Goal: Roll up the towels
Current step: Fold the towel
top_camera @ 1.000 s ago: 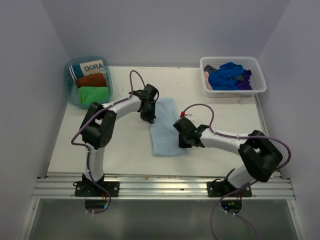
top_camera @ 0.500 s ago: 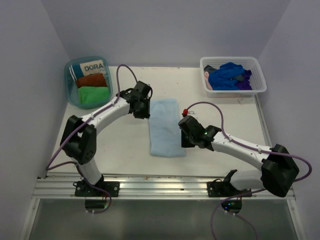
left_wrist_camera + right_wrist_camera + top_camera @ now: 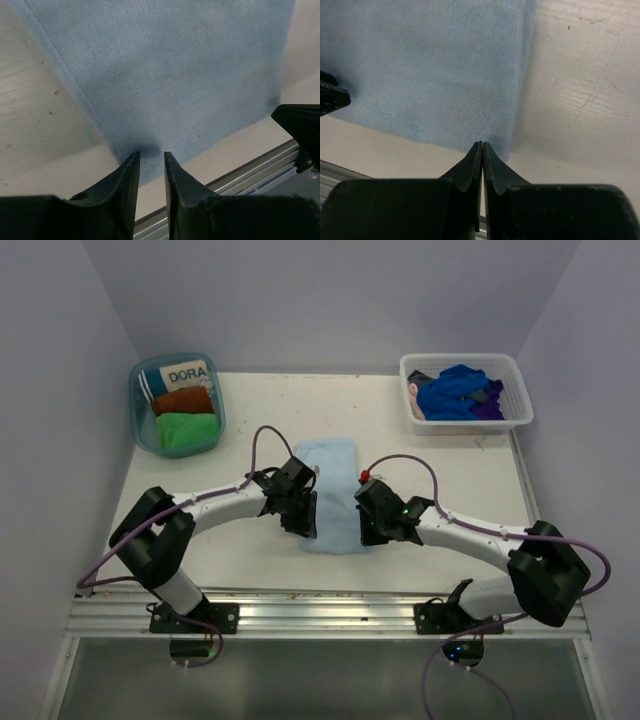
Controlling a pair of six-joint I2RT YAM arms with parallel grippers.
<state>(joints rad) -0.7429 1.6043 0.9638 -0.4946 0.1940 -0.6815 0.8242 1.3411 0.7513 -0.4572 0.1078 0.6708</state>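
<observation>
The light blue towel [image 3: 328, 490] lies flat in the middle of the bench [image 3: 300, 405], its long side running from near to far. I judge that the step in hand is taking its near edge to begin the roll. The left hand [image 3: 303, 522] stands at the near left corner and the right hand [image 3: 367, 530] at the near right corner. The next move calls for both hands to pinch this edge and turn it evenly toward the far side, or the roll may go crooked.

Only the top view shows the other towels, well apart from this one. A green towel [image 3: 188, 430] and a rust-brown towel [image 3: 183, 400] lie in the far left tub [image 3: 134, 405], and dark blue towels [image 3: 455, 390] in the far right basket [image 3: 470, 426]. Only the wrist views show the jaws up close. The left hand is narrowly apart with nothing between. The right hand is pressed together at the towel's corner, and I cannot tell whether cloth is caught.
</observation>
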